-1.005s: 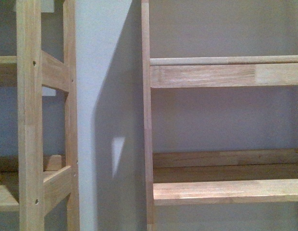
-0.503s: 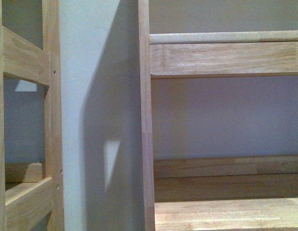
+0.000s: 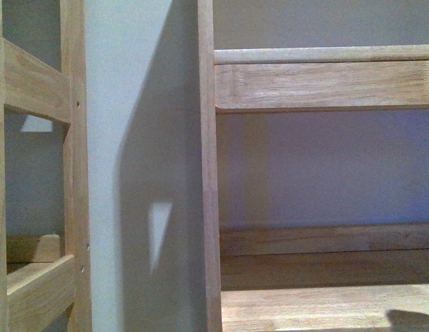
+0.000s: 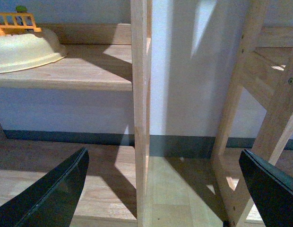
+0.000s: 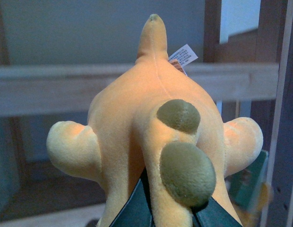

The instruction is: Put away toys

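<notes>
Front camera sat close, level, faced shelf uprights point(image 3: 208, 173) and wall point(image 3: 107, 104). Left wrist camera looked lower, toward floor point(image 4: 170, 189), shared those uprights, wall strip. Right wrist camera sat tight on plush toy point(image 5: 151, 113)

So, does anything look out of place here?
Nothing looks broken or spilled. The only stray is the plush toy, pinched in the right gripper in front of the shelves rather than resting on one.
</notes>
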